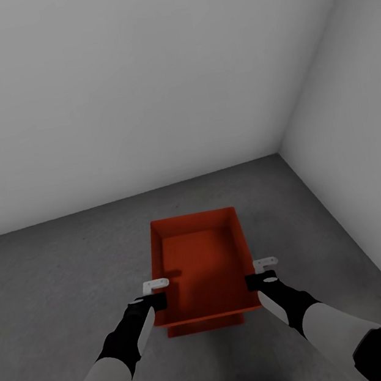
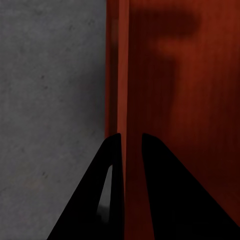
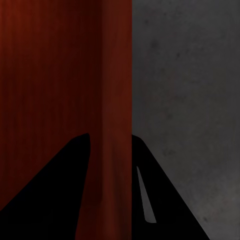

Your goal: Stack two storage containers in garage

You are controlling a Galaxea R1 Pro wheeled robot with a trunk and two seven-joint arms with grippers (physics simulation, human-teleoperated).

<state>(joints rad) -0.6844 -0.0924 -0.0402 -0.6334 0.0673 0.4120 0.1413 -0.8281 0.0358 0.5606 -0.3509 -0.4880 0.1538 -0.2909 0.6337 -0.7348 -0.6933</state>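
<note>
An orange-red storage container is held open side up over the dark grey garage floor, near a corner of the room. My left gripper is shut on its left wall and my right gripper on its right wall. In the left wrist view the gripper straddles the thin container wall. The right wrist view shows the same grip on the container. A second orange-red edge pokes out under the near rim, seemingly the other container beneath. Whether the two touch is unclear.
Plain white walls stand ahead and to the right, meeting in a corner just beyond the container. Bare mottled concrete spreads to the left and also runs along the right side.
</note>
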